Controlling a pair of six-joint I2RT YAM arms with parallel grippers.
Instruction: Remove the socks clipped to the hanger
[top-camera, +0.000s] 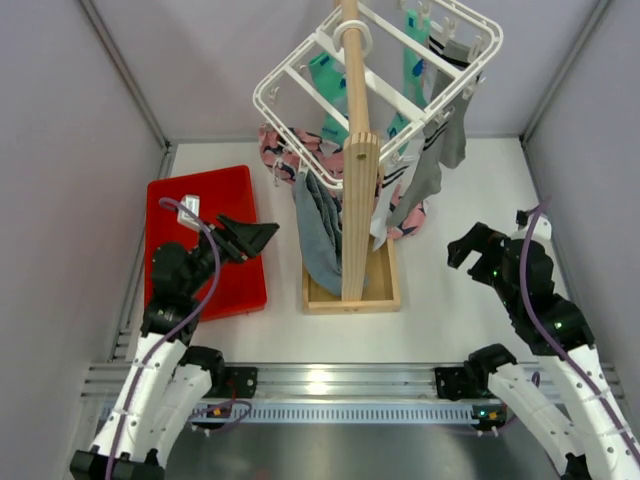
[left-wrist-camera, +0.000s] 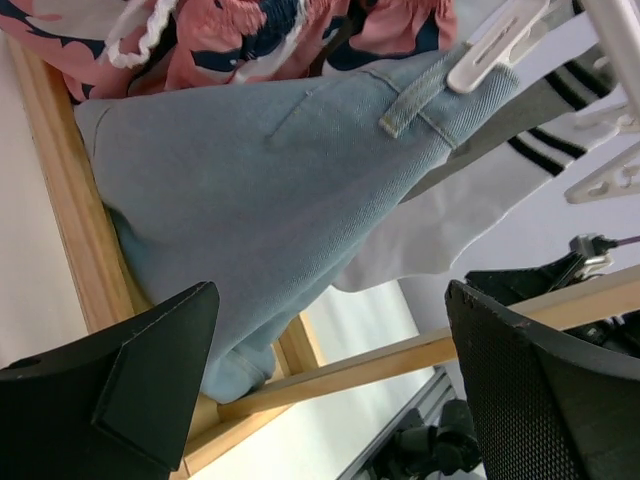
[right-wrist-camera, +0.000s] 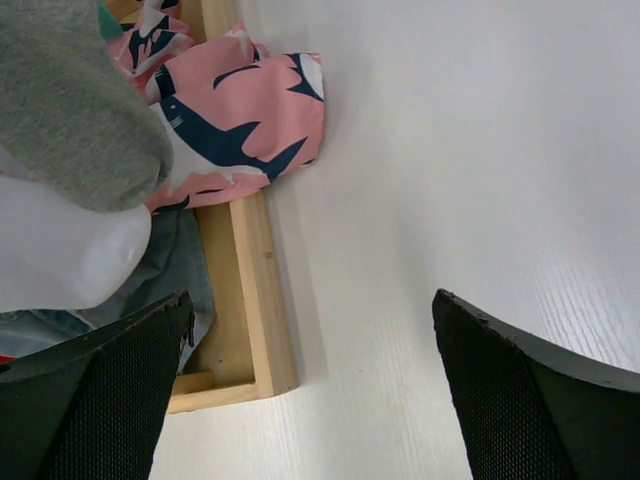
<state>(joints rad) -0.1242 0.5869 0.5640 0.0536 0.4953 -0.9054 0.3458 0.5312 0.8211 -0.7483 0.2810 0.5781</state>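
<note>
The white grid hanger (top-camera: 300, 78) hangs tilted on the wooden post, high at the back. Two teal socks (top-camera: 327, 85), two grey socks (top-camera: 430, 170) and a white sock with black stripe bands (top-camera: 385, 205) dangle from its clips. My left gripper (top-camera: 258, 240) is open and empty, left of the post, pointing at the blue-grey cloth. In the left wrist view (left-wrist-camera: 330, 390) the striped sock (left-wrist-camera: 470, 210) hangs beyond it. My right gripper (top-camera: 462, 250) is open and empty, right of the post. In the right wrist view (right-wrist-camera: 310, 390) a grey sock (right-wrist-camera: 70, 110) and a white sock toe (right-wrist-camera: 60, 250) hang at the left.
A tall wooden post (top-camera: 357, 180) stands in a box base (top-camera: 390, 290) mid-table. A blue-grey cloth (top-camera: 318, 225) and a pink printed cloth (top-camera: 280, 150) also hang there. A red tray (top-camera: 205, 200) lies at the left. Walls close in on three sides.
</note>
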